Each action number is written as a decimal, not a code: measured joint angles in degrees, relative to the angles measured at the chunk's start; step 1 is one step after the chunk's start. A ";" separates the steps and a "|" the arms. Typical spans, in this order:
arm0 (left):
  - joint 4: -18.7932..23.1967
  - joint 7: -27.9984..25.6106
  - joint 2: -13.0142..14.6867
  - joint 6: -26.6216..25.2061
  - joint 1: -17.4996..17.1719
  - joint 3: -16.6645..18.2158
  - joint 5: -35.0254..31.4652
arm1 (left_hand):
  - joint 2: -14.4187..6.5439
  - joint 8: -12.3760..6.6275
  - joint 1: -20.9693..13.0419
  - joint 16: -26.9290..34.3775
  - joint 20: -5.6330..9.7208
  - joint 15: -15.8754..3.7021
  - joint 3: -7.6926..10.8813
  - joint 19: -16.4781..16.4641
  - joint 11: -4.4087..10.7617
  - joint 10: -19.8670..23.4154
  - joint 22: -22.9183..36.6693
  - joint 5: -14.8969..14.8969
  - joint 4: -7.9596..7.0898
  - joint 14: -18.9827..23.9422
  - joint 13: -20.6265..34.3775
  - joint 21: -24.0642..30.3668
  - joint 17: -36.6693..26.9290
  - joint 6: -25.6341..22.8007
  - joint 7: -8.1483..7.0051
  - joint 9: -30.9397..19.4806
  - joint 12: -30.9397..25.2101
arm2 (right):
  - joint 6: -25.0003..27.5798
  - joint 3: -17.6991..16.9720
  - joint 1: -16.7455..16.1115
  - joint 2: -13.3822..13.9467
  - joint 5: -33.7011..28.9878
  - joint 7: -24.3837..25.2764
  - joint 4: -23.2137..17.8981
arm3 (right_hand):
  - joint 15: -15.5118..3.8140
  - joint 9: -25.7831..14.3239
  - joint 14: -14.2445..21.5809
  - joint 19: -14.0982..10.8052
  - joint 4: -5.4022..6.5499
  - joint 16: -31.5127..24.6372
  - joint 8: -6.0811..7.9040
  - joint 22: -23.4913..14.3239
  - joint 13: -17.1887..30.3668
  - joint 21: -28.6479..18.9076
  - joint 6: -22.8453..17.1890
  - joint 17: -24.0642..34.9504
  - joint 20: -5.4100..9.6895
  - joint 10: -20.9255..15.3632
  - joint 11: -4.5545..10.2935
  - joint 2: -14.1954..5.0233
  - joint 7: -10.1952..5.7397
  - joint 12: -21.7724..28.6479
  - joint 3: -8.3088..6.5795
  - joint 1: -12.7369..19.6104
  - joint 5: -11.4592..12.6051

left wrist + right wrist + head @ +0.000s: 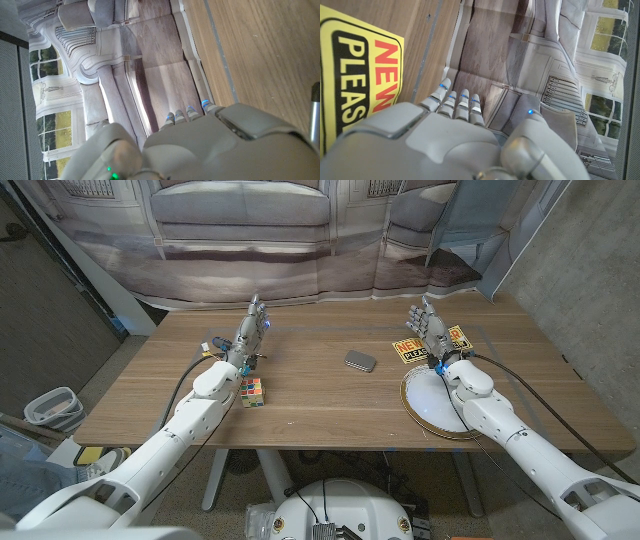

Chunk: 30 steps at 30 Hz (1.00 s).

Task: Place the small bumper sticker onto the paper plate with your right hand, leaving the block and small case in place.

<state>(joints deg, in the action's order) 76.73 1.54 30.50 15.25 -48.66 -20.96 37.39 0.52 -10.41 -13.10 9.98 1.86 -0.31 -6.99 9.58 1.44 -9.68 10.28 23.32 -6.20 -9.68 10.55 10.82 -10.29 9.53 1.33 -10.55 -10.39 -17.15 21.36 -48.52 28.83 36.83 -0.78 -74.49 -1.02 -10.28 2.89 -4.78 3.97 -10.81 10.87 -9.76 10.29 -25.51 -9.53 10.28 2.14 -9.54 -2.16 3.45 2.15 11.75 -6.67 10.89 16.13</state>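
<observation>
The right hand [431, 328] is held level over the far right part of the bench [300, 400], fingers apart and straight, holding nothing. The small bumper sticker [412, 350], yellow with red and black lettering, lies flat on the wood directly at this hand, partly hidden behind it in the head view; its long axis runs roughly across the bench, left to right. In the right wrist view the sticker [355, 85] sits beside the hand's back, so the hand looks to be over or just at its edge rather than on it; whether they touch I cannot tell. The paper plate [415, 405] lies just nearer the robot than the sticker, under the right forearm, so the carry should be a short pull toward the robot. The left hand [252, 328] is open too, well apart on the left, with the block [252, 392] near its forearm and the small case [361, 360] between the two hands.
</observation>
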 measured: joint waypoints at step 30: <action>4.53 -1.83 1.68 -4.12 -0.55 0.25 -1.31 | -0.76 -0.22 -0.75 0.22 0.00 0.02 -0.05 -0.01 0.00 0.01 -0.01 0.24 0.05 -0.01 -0.01 -0.01 0.01 -0.01 0.00 0.01 -0.43 | -0.78 -0.06 -1.71 0.24 -2.46 3.22 -2.54 | 0.01 0.01 0.61 -0.40 -0.47 0.01 0.00 0.01 -0.16 0.34 -0.51 -0.02 0.02 -0.50 0.11 -0.42 -0.11 0.00 -0.46 0.79 0.00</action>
<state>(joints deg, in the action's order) 81.26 -0.29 32.19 11.13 -49.22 -20.71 36.08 -0.24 -10.63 -13.85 10.20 1.86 -0.29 -7.04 9.57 1.44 -9.68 10.27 23.56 -6.15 -9.69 10.54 10.81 -10.28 9.52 1.33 -10.54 -10.82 -17.94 21.30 -50.24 29.08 34.37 2.44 -77.03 -1.01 -10.27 3.50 -5.18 3.50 -10.81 10.87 -9.74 10.13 -25.17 -10.05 10.27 2.16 -10.04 -2.04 3.03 2.04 11.75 -7.13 11.68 16.12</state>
